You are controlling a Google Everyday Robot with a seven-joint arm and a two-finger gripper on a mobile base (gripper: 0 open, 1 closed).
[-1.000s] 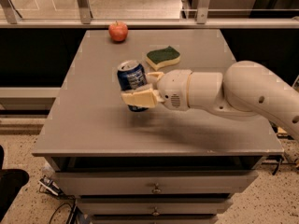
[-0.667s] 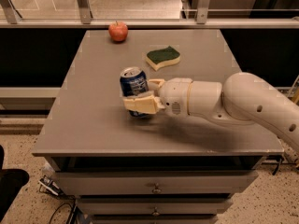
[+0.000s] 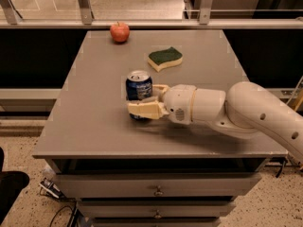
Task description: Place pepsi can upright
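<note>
The pepsi can (image 3: 138,87), dark blue with a silver top, stands upright near the middle of the grey table (image 3: 85,126). Its base appears to be at or just above the tabletop. My gripper (image 3: 143,99) reaches in from the right and is opening around the can. One cream finger (image 3: 144,110) crosses the can's lower front. The other finger (image 3: 160,88) shows behind the can on its right. The white arm (image 3: 236,110) stretches off to the right edge.
A green-and-yellow sponge (image 3: 164,59) lies behind the can toward the back of the table. A red apple (image 3: 120,32) sits at the back left edge. Drawers (image 3: 156,190) are under the tabletop. A railing runs behind the table.
The gripper has carried the can down. The can has gone from tilted to upright.
</note>
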